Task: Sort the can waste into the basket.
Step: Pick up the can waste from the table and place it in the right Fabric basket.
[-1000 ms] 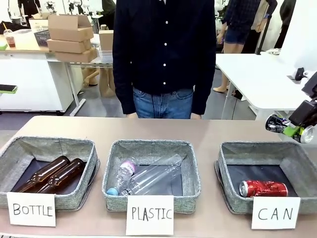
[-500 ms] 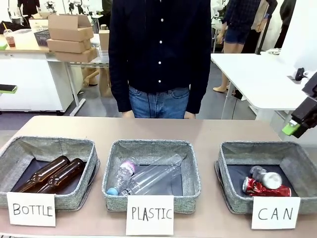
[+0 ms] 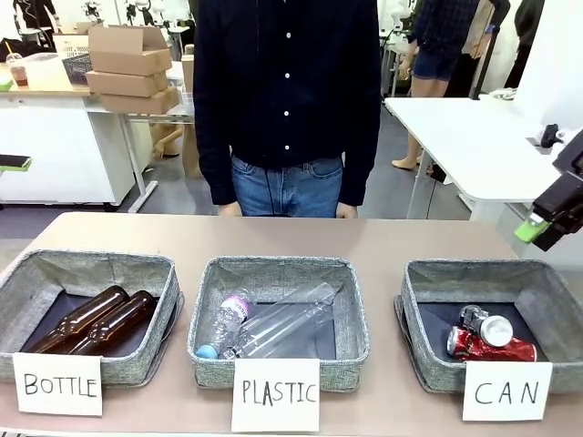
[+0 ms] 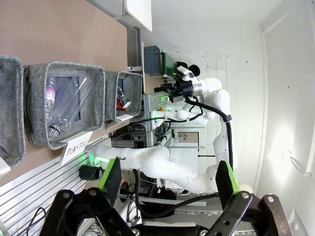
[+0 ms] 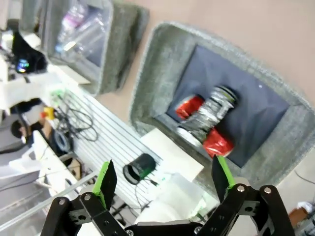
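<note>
The grey CAN basket point(image 3: 474, 270) stands at the table's right, behind its white card point(image 3: 507, 391). Inside, the red can point(image 3: 499, 350) lies on the dark floor, and the dark can point(image 3: 485, 325) rests across it with a silver end facing up. My right gripper point(image 3: 539, 229) hangs above the basket's far right corner, open and empty. In the right wrist view it point(image 5: 162, 179) looks down on the basket point(image 5: 162, 64), where the dark can point(image 5: 209, 115) crosses the red can point(image 5: 217, 141). My left gripper point(image 4: 167, 179) is open and empty, far from the table.
The middle PLASTIC bin point(image 3: 278, 270) holds clear bottles, and the left BOTTLE bin point(image 3: 91, 264) holds two brown glass bottles. A person in a dark shirt point(image 3: 287, 91) stands at the table's far edge. Bare table lies between the bins and the person.
My right gripper let go of the dark can, which fell into the CAN basket onto the red can. The gripper pulled back to the right and a little up.
</note>
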Controlling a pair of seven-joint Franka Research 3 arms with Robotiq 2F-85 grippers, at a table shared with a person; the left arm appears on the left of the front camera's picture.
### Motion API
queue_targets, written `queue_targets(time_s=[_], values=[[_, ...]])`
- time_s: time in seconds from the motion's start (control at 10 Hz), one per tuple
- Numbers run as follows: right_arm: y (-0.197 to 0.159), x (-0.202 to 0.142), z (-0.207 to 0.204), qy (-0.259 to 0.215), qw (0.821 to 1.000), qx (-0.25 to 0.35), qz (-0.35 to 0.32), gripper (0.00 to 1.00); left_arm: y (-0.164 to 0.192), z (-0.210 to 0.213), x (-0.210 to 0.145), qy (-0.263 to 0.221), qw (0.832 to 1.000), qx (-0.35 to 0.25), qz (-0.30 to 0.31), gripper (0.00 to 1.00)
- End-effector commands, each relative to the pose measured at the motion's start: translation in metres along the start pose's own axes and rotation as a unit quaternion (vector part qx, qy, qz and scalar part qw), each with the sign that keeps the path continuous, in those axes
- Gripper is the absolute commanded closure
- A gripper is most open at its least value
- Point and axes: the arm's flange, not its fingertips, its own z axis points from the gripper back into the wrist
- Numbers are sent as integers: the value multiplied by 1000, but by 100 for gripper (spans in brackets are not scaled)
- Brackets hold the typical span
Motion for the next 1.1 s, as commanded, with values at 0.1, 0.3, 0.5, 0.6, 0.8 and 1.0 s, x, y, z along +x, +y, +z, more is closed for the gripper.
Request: queue_targets(time_s=[0.1,0.3,0.5,0.6,0.8,1.0], values=[[18,19,24,-152,948,256,-116,0,-4,-1,1,0,1000,-10,0,0],[21,25,45,-184,853,433,-227,0,-4,-1,1,0,1000,-10,0,0],[11,25,58,-173,785,535,-259,0,-4,-1,1,0,1000,-10,0,0],[23,22,46,-100,926,333,-148,0,-4,-1,1,0,1000,-10,0,0],[23,22,46,-100,926,333,-148,0,-4,-1,1,0,1000,-10,0,0],[23,22,46,-100,926,333,-148,0,-4,-1,1,0,1000,-10,0,0]])
